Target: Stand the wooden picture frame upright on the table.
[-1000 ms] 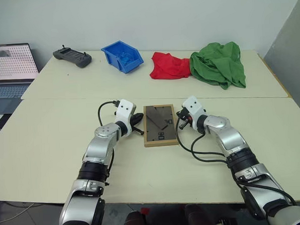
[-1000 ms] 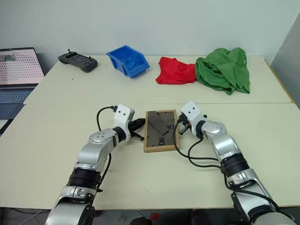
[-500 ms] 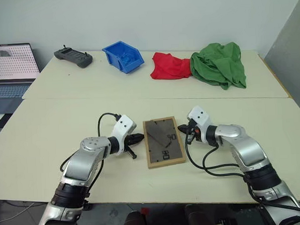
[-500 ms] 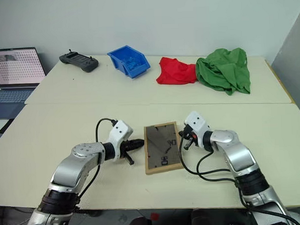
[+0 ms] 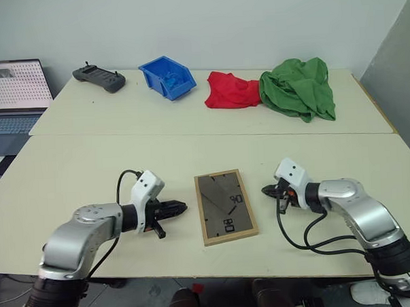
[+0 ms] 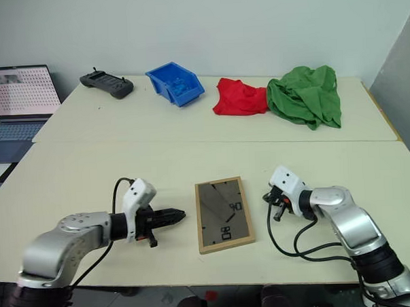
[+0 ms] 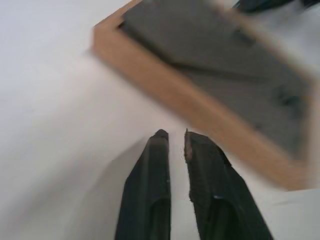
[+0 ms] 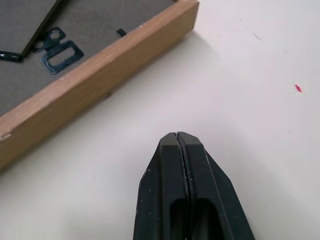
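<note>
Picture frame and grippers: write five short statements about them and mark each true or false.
1. The frame lies flat, back panel up. True.
2. The right gripper is shut. True.
3. The left gripper clamps the frame's edge. False: its tips sit just off the edge, holding nothing.
4. The frame lies between the two grippers. True.
5. The frame rests on the red cloth. False: it lies on the bare table, well short of the cloth.
</note>
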Robot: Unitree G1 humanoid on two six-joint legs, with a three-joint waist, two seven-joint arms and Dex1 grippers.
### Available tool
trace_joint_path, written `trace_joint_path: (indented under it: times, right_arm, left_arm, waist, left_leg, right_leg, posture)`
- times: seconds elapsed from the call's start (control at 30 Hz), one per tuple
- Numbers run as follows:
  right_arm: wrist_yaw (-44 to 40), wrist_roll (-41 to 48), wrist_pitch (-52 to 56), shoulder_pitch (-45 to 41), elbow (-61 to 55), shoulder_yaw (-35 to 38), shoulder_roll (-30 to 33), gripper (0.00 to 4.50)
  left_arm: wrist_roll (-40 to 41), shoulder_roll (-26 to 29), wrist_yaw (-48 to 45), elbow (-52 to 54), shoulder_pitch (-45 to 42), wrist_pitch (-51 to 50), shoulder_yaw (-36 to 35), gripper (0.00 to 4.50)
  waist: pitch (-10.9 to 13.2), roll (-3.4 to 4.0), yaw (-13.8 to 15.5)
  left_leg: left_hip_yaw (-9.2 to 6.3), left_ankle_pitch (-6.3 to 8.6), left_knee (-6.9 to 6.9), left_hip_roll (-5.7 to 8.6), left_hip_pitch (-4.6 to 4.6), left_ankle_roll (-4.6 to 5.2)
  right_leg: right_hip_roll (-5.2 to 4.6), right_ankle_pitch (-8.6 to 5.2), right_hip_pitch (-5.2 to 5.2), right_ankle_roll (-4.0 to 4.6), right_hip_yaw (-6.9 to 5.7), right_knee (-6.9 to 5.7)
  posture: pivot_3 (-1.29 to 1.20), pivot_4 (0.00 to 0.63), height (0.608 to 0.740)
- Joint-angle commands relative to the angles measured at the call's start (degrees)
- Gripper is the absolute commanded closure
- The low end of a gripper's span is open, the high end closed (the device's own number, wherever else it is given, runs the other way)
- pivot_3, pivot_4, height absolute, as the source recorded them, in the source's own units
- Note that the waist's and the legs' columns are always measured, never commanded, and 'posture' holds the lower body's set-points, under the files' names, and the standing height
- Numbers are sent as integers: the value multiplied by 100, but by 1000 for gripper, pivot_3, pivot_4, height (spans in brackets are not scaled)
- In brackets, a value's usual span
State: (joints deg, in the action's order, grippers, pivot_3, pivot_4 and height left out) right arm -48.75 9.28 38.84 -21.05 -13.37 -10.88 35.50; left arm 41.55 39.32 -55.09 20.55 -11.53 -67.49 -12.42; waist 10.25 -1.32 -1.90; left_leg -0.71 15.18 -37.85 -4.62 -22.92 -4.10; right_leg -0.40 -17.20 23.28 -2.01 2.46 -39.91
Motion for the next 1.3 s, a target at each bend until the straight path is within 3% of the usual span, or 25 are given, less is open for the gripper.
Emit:
trace_joint_path:
  times: [0.03, 0.1, 0.2, 0.5, 0.67, 0.97, 1.3]
  right_arm:
    - [-83, 137, -348, -118, 108, 161, -31, 4500]
    - [-93, 133, -450, -186, 252, 96, -73, 4500]
    - [-131, 105, -569, -240, 358, 7, -93, 4500]
    - [-46, 69, -648, -236, 430, -177, -256, 4500]
    - [76, 23, -615, -320, 458, -214, -418, 4500]
    - [12, 136, -315, -261, -1, -742, -784, 4500]
    - [396, 93, -49, -185, -7, -603, -953, 4500]
  left_arm:
    - [1305, -104, 148, -252, -258, -1747, -921, 2917]
    - [1717, -143, 384, -654, -360, -2366, -1096, 2502]
    - [2343, -92, 932, -1312, -402, -2501, -1096, 1941]
    - [3170, -145, 1978, -1859, -310, -2501, -207, 75]
    - [2966, -257, 2186, -2100, -320, -2501, 96, 35]
    - [2390, -1218, 2503, -2428, -500, -2420, 395, 35]
    - [3066, -1532, 2682, -1485, 78, -2501, 393, 35]
  waist:
    - [0, 0, 0]
    - [0, 0, 1]
    - [0, 0, 4]
    - [-1, 1, 9]
    - [-1, 2, 1]
    - [-75, 61, 55]
    - [-89, 66, 34]
  left_leg:
    - [0, 0, 0, 1, 1, 0]
    - [-5, 0, -2, 2, 0, 0]
    - [-5, 0, -2, 2, 1, 0]
    - [-8, -1, -1, 1, 2, -1]
    - [-7, -1, -1, 1, 6, -1]
    - [-5, -1, -4, 16, 8, -2]
    - [-7, -1, -2, 17, 6, -2]
  right_leg:
    - [0, 0, 0, 0, 0, 0]
    - [0, 0, -3, 0, -3, 0]
    - [-1, 0, -4, 0, -3, 0]
    - [-3, 0, -4, 1, -3, -1]
    - [-1, 1, -4, 1, -2, -4]
    - [-17, 1, -17, 1, -3, 3]
    - [-19, 0, -17, 0, -3, 6]
  posture:
    - [0, 150, 740]
    - [0, 150, 740]
    - [0, 150, 740]
    - [0, 150, 740]
    - [0, 150, 740]
    - [0, 150, 740]
    - [0, 150, 740]
